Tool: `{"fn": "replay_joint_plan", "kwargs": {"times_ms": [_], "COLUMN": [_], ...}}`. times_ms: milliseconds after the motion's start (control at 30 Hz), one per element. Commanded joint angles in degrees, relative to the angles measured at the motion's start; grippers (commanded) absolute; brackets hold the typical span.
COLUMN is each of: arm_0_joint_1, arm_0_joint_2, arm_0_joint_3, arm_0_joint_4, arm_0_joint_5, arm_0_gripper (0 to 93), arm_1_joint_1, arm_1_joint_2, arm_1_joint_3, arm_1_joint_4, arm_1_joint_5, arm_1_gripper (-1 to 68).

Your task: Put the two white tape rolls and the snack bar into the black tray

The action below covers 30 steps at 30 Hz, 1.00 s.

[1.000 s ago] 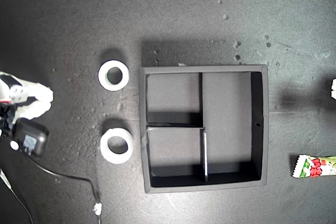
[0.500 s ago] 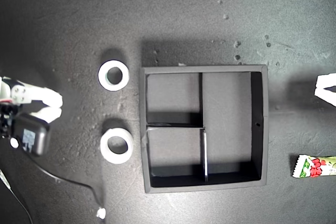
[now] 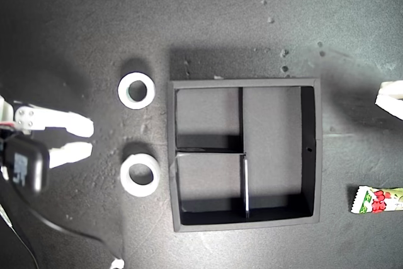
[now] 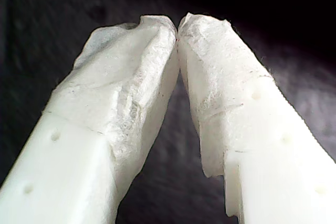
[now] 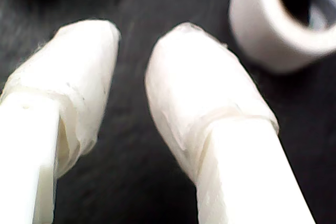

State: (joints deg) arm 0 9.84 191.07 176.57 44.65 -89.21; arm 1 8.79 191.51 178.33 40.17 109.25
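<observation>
Exterior: tray (image 3: 173, 155) empty; rolls (image 3: 136, 90) (image 3: 140, 175) beside its divided side; bar (image 3: 378, 200) beyond opposite side.
First wrist: my first gripper (image 4: 178, 27) tips touching, holding nothing.
Second wrist: my second gripper (image 5: 134, 56) parted, empty, near roll (image 5: 281, 19); advice: straddle the wall squarely.

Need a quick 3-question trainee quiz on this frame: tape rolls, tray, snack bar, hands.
1. True or false: both white tape rolls lie outside the black tray.
2. My second hand is: A) open, holding nothing; B) shut on a roll; C) shut on the bar.
3. Fill in: the snack bar lies at the exterior view's ___ edge.
Key: 1 true; 2 A; 3 right.
</observation>
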Motion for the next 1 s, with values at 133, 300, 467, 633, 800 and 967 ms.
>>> {"fn": "replay_joint_plan", "kwargs": {"times_ms": [133,300,467,633,800,967], "arm_0_joint_1": [-3.43,-4.92,-7.91,-9.58,-10.63,-10.72], "arm_0_joint_2": [0.35,-27.95,-67.5,-87.1,-94.39,-96.5], "arm_0_joint_3": [-7.47,-24.43,-50.1,-65.13,-67.68,-68.55], "arm_0_joint_4": [-7.65,-5.36,2.81,8.79,10.46,10.46], "arm_0_joint_5": [20.3,23.38,25.93,26.81,24.52,24.26], "arm_0_gripper": [12.5,18.8,21.1,21.3,21.3,21.2], "arm_1_joint_1": [-7.38,-8.17,-11.16,-12.92,-13.71,-13.97], "arm_1_joint_2": [0.44,0.09,-0.35,-0.35,0.26,0.35], "arm_1_joint_3": [-0.79,-11.16,-20.48,-17.75,-14.06,-13.8], "arm_1_joint_4": [-10.28,-3.08,4.83,7.73,4.57,4.92], "arm_1_joint_5": [-49.92,-52.73,-53.0,-48.96,-48.69,-48.43], "arm_1_gripper": [-0.4,-0.3,-0.3,-0.3,-0.3,-0.3]}}
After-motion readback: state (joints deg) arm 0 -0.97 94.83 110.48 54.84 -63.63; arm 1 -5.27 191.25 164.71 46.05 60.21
